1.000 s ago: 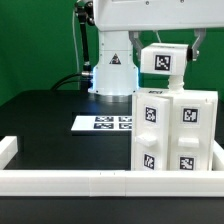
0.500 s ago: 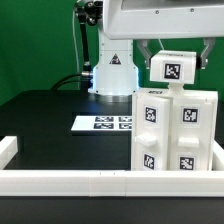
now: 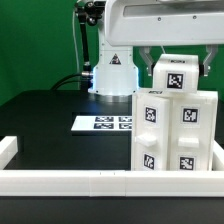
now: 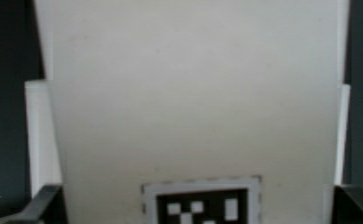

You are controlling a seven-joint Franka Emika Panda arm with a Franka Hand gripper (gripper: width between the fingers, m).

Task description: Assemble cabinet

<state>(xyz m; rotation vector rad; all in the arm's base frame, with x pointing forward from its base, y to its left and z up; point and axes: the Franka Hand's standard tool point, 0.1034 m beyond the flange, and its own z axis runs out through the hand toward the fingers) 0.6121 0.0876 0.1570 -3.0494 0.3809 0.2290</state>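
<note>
The cabinet (image 3: 175,130) is a large white boxy body with tagged doors, standing upright at the exterior view's right. My gripper (image 3: 177,62) is shut on a smaller white tagged block (image 3: 178,74) and holds it right over the cabinet's top, touching or just above it. In the wrist view the block (image 4: 187,100) fills the picture, its tag (image 4: 204,205) sits between my dark fingertips (image 4: 27,208), and the gripper (image 4: 192,212) grips its sides. The cabinet's edges (image 4: 34,130) show just beyond the block.
The marker board (image 3: 104,123) lies flat on the black table at the middle. A long low white rail (image 3: 90,181) runs along the front, with an end piece (image 3: 7,147) at the exterior view's left. The arm's base (image 3: 110,75) stands behind.
My gripper has carried the tagged block toward the exterior view's right and slightly down, from over the cabinet's left part to over its middle.
</note>
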